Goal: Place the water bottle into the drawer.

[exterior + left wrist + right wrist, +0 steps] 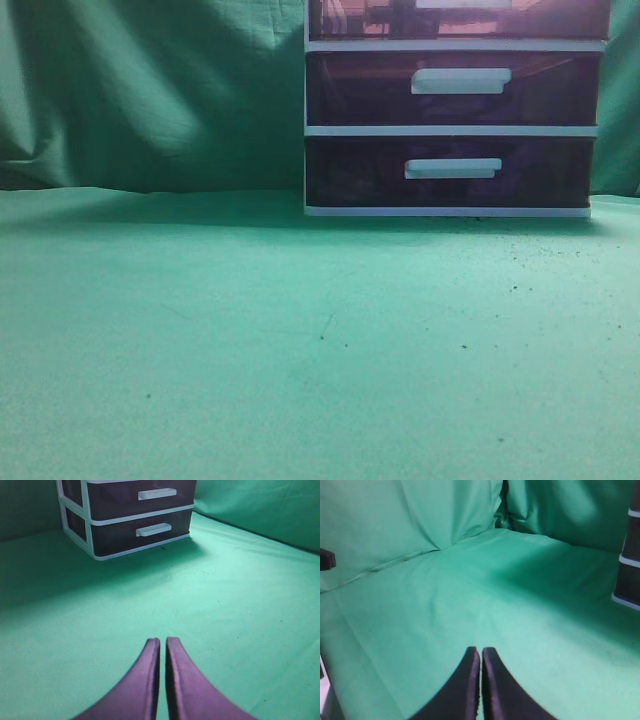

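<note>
The white-framed drawer unit (450, 130) stands on the green cloth at the back right. Its top drawer (460, 20) is cut off by the upper edge of the exterior view; it looks pushed in, with blurred shapes showing through its translucent front. No water bottle shows plainly in any view. My left gripper (163, 641) is shut and empty, low over the cloth, facing the unit (125, 520), of which only the two lower drawers show. My right gripper (481, 650) is shut and empty, with the unit's edge (627, 555) at far right. Neither gripper is in the exterior view.
Green cloth (300, 330) covers the table and hangs as a backdrop (150, 90). A small dark object (326, 559) pokes in at the left edge of the right wrist view.
</note>
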